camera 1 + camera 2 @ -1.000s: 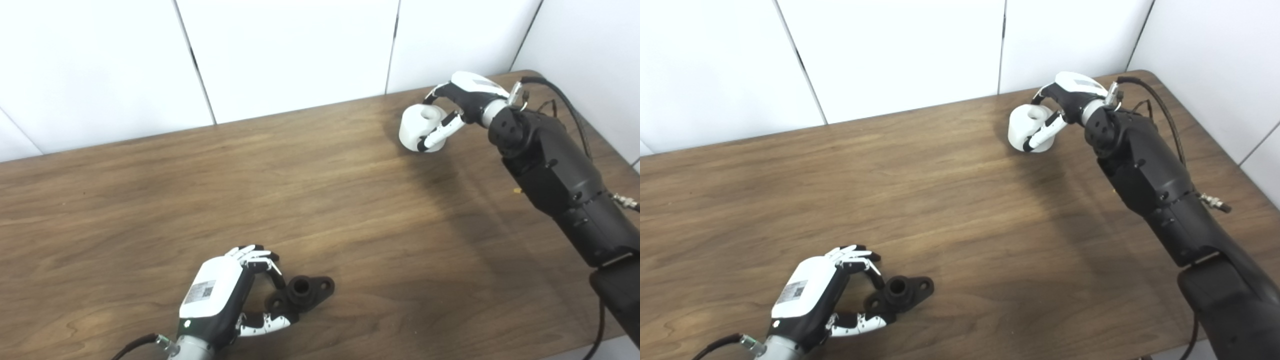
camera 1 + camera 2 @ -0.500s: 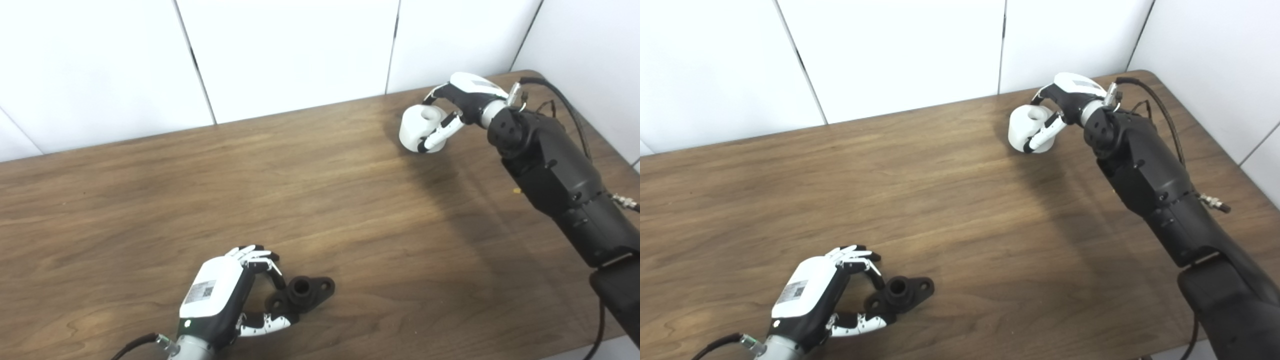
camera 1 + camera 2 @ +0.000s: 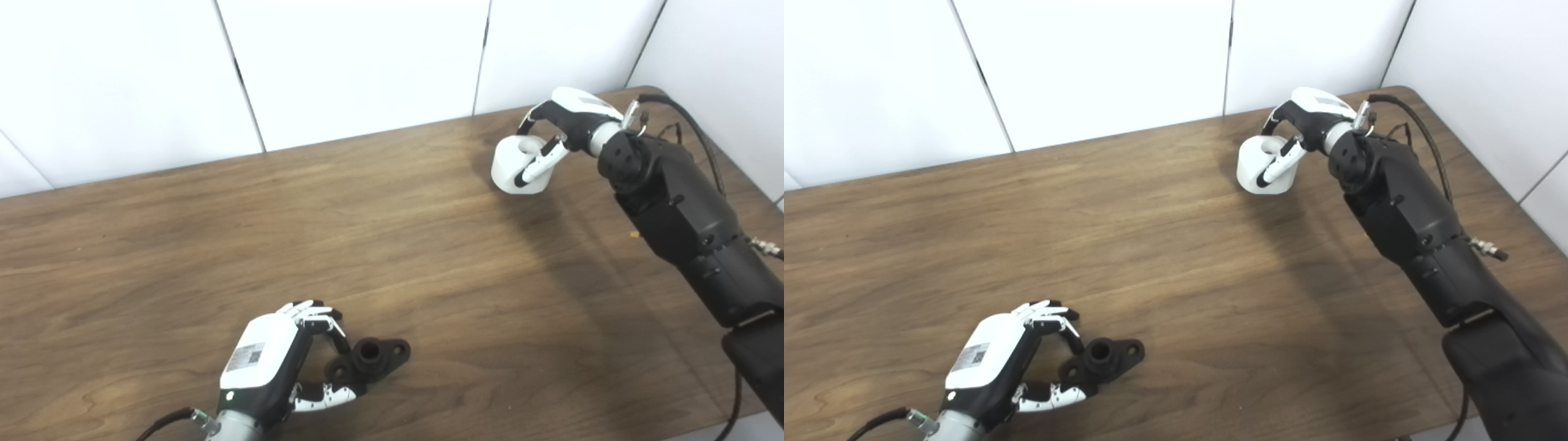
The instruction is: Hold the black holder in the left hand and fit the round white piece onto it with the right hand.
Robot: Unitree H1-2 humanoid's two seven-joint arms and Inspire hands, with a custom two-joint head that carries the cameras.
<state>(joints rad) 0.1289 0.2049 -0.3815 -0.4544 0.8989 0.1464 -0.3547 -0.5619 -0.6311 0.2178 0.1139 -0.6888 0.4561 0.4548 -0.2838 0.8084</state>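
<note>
Change: round white piece (image 3: 519, 173) has tipped and dropped slightly in the right hand's grip.
Left hand (image 3: 269, 361): fingers closed on the black holder (image 3: 367, 359), which lies on the bench (image 3: 392, 245) near its front edge.
Right hand (image 3: 560, 125): grips the white piece at the bench's far right corner.

Brown wooden table (image 3: 380, 245): black holder (image 3: 370, 358) near front edge, round white piece (image 3: 517, 165) far right.

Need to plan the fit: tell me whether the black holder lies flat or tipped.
Flat: the black holder lies on the table, bore upward.
</note>
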